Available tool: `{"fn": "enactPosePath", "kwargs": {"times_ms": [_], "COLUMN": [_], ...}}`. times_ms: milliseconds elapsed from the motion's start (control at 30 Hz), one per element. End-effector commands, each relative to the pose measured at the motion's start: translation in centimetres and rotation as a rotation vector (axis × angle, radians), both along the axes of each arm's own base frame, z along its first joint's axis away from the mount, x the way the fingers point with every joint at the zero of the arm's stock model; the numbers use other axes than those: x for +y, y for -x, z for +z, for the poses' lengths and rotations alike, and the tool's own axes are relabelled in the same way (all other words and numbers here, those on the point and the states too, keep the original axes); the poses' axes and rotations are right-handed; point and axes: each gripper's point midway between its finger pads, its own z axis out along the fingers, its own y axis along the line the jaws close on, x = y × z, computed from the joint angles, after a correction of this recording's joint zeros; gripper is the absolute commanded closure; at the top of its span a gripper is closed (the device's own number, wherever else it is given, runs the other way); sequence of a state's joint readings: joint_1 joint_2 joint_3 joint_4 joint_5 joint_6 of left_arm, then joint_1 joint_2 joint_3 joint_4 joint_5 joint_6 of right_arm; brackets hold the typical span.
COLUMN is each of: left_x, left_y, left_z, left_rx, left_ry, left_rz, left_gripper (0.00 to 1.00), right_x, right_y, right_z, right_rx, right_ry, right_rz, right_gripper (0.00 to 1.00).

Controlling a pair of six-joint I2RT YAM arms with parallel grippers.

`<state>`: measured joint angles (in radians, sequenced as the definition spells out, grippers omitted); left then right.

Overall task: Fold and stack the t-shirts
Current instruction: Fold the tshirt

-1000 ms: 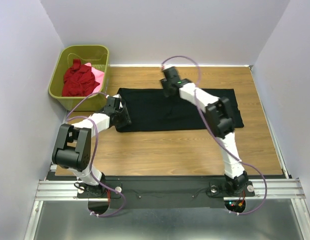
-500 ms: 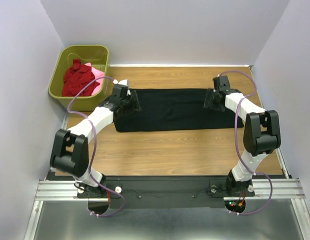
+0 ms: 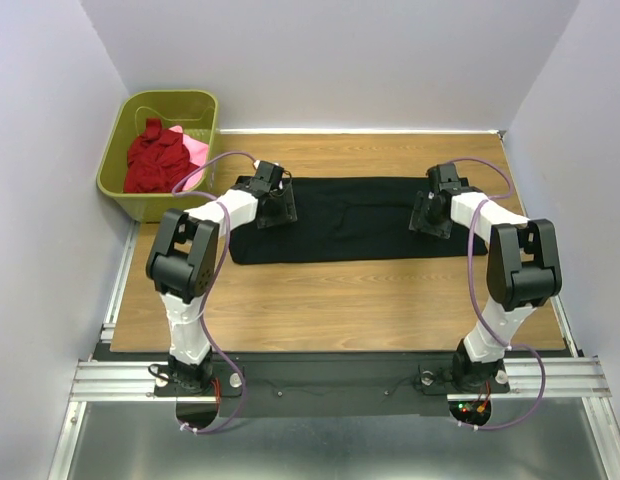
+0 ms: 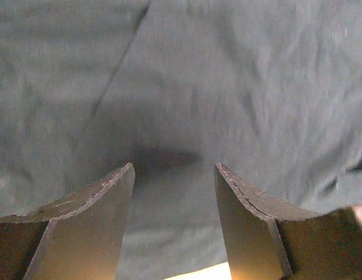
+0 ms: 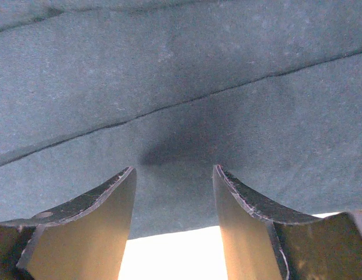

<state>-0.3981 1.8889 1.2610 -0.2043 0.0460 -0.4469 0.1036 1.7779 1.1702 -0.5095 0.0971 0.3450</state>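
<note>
Seen from above, a large black cloth t-shirt (image 3: 350,222) lies flat as a long folded band across the far half of the wooden bench (image 3: 340,300). The left fingers (image 3: 283,213) are over its left end and the right fingers (image 3: 427,222) over its right end, well apart, with most of the shirt between them. Beyond the left fingers and to their left, an olive-green plastic basket (image 3: 118,140) holds a crumpled dark red t-shirt (image 3: 153,160) with a pink t-shirt (image 3: 196,150) touching it.

In the left wrist view, the left fingers (image 4: 90,224) stand spread with nothing between them. Black cloth fills everything under and ahead of the tips, and a fold line runs slantwise ahead of the left-hand tip. I cannot tell whether the tips touch the cloth.

In the right wrist view, the right fingers (image 5: 254,224) are likewise parted and empty. A layered edge crosses just ahead of the tips, and the shirt's near edge lies between them, with bright bench behind it.
</note>
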Motion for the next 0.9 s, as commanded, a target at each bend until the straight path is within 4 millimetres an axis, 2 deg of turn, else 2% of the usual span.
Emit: {"fn": "enactPosePath", "kwargs": {"times_ms": [0,67,200,267,433,500,600,667,733,800,833,867], "left_x": [0.1,-0.1,0.4,1.7,2.5,2.1,2.3,2.4,2.5,2.5,2.2,2.1], "left_y": [-1.9,-2.1,-1.9,-1.8,-2.1,-2.6,-3.8,-4.6,-6.3,-7.3,-9.0,-9.7], "left_z": [0.3,0.8,2.0,1.1,-1.0,-1.8,-2.6,-3.5,-2.8,-3.8,-2.5,-2.3], "left_rx": [-0.012,-0.008,-0.058,-0.047,0.000,0.023,0.044,0.058,0.045,0.066,0.038,0.035], "left_ry": [-0.044,-0.038,-0.027,-0.051,-0.067,-0.057,-0.068,-0.069,-0.053,-0.047,-0.027,-0.024], "left_rz": [-0.001,-0.008,0.007,0.037,0.045,0.023,0.021,0.023,0.030,0.022,0.019,0.015], "left_gripper": [0.32,0.32,0.32,0.32,0.32,0.32,0.32,0.32,0.32,0.32,0.32,0.32], "right_x": [-0.2,-0.3,-0.1,-0.5,-0.4,-0.5,0.6,2.5,3.6,5.4,7.0,7.8], "right_y": [0.4,0.9,0.6,0.7,1.9,3.2,6.1,8.7,10.7,12.8,14.3,15.4], "right_z": [-0.7,-0.6,0.8,0.4,-1.7,-2.7,-3.6,-3.8,-3.7,-3.2,-2.9,-2.7], "right_rx": [0.018,0.021,-0.020,-0.011,0.053,0.090,0.167,0.231,0.276,0.307,0.345,0.367], "right_ry": [-0.014,-0.012,-0.024,-0.001,-0.019,-0.018,-0.078,-0.183,-0.237,-0.286,-0.310,-0.322], "right_rz": [-0.030,-0.034,-0.023,-0.027,-0.044,-0.041,-0.004,0.036,0.058,0.110,0.155,0.182], "right_gripper": [0.39,0.39,0.39,0.39,0.40,0.40,0.40,0.40,0.40,0.39,0.39,0.39]}}
